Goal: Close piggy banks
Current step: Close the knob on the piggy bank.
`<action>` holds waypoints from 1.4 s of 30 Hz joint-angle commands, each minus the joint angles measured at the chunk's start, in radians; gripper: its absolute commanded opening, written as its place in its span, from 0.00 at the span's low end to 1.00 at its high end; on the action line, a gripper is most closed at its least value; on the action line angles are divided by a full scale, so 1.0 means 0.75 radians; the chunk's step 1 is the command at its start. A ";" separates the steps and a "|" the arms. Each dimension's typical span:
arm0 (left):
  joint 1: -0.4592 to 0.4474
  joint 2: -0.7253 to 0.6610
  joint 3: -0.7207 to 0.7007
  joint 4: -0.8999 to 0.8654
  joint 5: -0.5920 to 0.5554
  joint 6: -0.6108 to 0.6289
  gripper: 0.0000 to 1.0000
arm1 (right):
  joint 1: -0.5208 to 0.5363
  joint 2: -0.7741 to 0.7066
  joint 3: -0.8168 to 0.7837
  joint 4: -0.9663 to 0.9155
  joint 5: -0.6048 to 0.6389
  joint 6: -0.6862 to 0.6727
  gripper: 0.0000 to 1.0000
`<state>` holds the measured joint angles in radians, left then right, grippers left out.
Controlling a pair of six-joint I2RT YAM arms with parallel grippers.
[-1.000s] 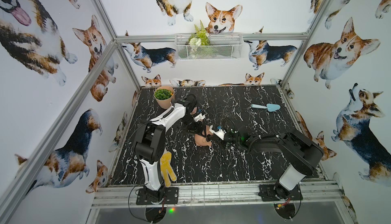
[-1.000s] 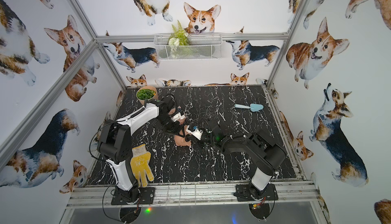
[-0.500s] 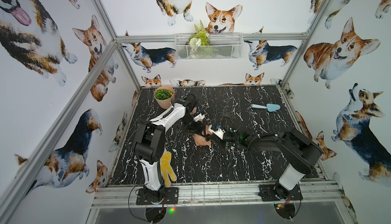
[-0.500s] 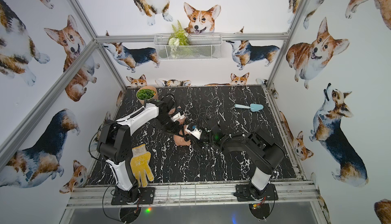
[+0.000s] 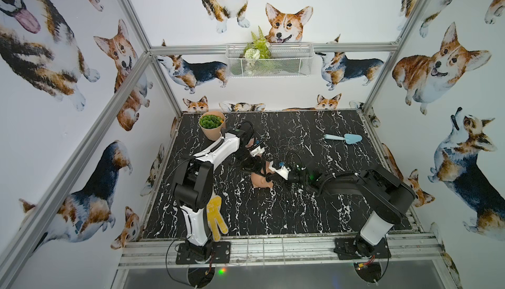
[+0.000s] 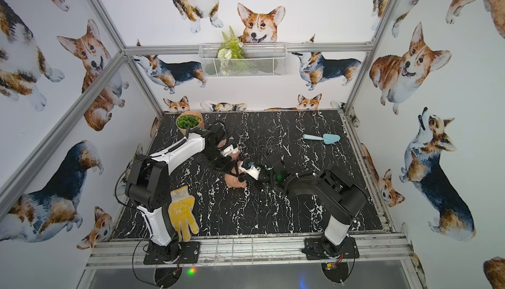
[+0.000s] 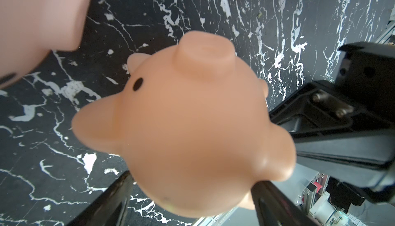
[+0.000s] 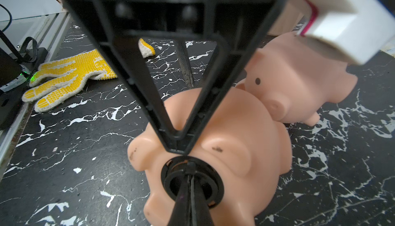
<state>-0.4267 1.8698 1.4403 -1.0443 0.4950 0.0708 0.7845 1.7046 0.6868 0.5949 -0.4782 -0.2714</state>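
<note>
While left gripper (image 7: 191, 180) clamps tan piggy bank (image 8: 235, 133) mid-frame, right gripper (image 8: 189, 166), clenched, seems to be seating black plug (image 8: 168, 180). Next: firm straight push; then check pale piggy bank (image 8: 299, 81), upper right.

Even, diffuse white light is filling both top views, laying only faint shadows on the table (image 5: 273, 219), while a green-and-red indicator glow (image 5: 222, 270) is showing on the glossy panel (image 5: 273, 278) below its near edge. In the left wrist view the pale pink piggy bank (image 7: 38, 22) is blurring at close range and the tan piggy bank (image 7: 181, 118) is showing a soft highlight.
</note>
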 commanded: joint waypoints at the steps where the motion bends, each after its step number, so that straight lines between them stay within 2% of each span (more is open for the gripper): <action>1: -0.002 0.001 0.008 -0.031 0.074 0.018 0.87 | -0.001 0.004 0.009 -0.042 0.009 -0.050 0.00; 22: -0.002 -0.004 0.002 -0.039 0.070 0.007 0.87 | -0.001 -0.025 0.056 -0.253 -0.031 -0.229 0.00; 28: -0.004 -0.004 0.000 -0.033 0.078 0.006 0.87 | -0.001 -0.019 0.070 -0.240 -0.018 -0.189 0.00; 42: -0.014 0.017 -0.012 -0.023 0.091 0.008 0.86 | -0.001 0.028 0.006 0.013 -0.025 -0.022 0.00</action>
<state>-0.4309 1.8736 1.4338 -1.0637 0.5179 0.0628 0.7818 1.7092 0.6914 0.5617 -0.4751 -0.3115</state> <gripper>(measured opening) 0.867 0.049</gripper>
